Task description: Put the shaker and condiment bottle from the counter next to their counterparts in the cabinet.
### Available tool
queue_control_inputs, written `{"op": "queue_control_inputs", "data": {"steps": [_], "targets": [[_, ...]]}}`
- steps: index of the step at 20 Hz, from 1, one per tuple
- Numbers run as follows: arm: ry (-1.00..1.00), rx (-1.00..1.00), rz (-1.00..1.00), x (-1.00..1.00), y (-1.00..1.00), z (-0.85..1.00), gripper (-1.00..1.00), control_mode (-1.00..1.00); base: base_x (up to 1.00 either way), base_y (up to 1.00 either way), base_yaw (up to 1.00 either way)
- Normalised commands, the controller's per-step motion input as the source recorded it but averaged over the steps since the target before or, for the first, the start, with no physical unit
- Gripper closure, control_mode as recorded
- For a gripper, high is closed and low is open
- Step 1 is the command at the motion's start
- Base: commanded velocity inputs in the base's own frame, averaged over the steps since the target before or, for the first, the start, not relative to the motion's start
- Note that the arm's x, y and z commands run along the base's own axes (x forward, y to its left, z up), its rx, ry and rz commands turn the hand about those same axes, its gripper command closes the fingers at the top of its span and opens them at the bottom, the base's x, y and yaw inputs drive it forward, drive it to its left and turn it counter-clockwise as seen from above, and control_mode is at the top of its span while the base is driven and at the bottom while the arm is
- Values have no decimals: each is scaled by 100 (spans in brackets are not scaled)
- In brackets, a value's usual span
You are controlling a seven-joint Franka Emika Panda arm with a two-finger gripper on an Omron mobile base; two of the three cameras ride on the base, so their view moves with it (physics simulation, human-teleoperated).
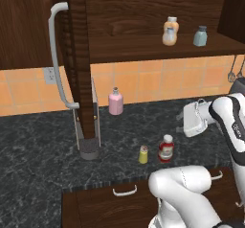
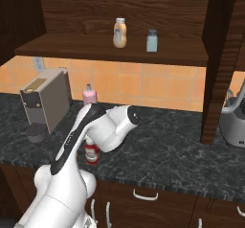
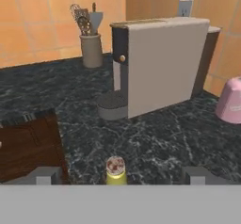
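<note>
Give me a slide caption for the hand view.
Open gripper lined up on the yellow shaker before the coffee machine.

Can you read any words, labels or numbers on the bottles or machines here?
None can be read.
Red bottle: white label, too blurred to read.
Pink bottle: pale label, no legible text.
Robot arm: small dark marking, too small to read.
Coffee machine: no text visible.

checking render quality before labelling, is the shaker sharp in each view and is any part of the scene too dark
Left base view: shaker small but crisp. Hand view: soft and blocky, shaker cut off at the bottom between the open claw tips. Right base view: cabinet upper left nearly black.
</note>
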Motion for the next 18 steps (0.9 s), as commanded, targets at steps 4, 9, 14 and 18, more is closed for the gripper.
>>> {"op": "queue_control_inputs", "data": {"steps": [4, 9, 14, 18], "targets": [[-21, 1, 13, -6, -9, -20, -100, -100, 0, 0, 0], [0, 0, 0, 0, 0, -8, -100, -100, 0, 0, 0], [0, -1, 0, 0, -15, -51, -100, -100, 0, 0, 0], [0, 0, 0, 0, 0, -25, -100, -100, 0, 0, 0]]}}
